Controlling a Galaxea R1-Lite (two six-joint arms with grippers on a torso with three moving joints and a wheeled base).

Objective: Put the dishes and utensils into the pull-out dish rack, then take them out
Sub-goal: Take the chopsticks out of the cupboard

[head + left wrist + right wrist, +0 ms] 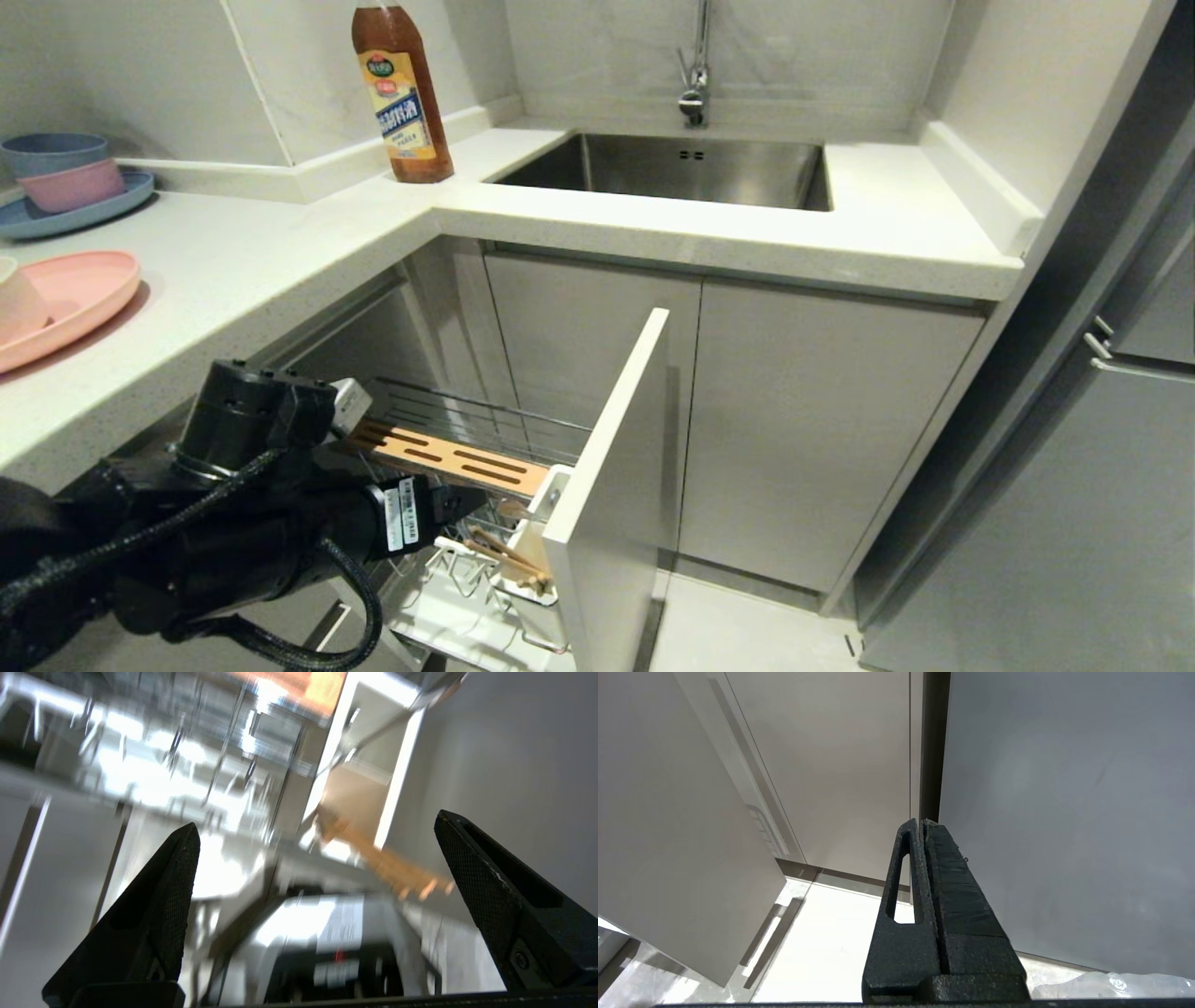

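The pull-out dish rack (616,467) stands drawn out under the counter, with its wooden block (448,457) on top and wire prongs over the white tray (448,607). The chopsticks (509,555) lean in the utensil cup behind the front panel and show blurred in the left wrist view (387,863). A slim silvery shaft there, perhaps the fork (387,723), rises from the same cup. The pink plate (75,294) and cream bowl (11,299) sit on the counter at far left. My left arm (233,523) hangs beside the rack. The left gripper (317,821) is open and empty. The right gripper (922,823) is shut and parked low.
A brown sauce bottle (401,93) stands at the counter corner beside the steel sink (672,168) and tap (695,84). A blue plate (75,210) carrying blue and pink bowls sits at the back left. Grey cabinet doors (803,420) and a grey appliance front (1074,523) close the right side.
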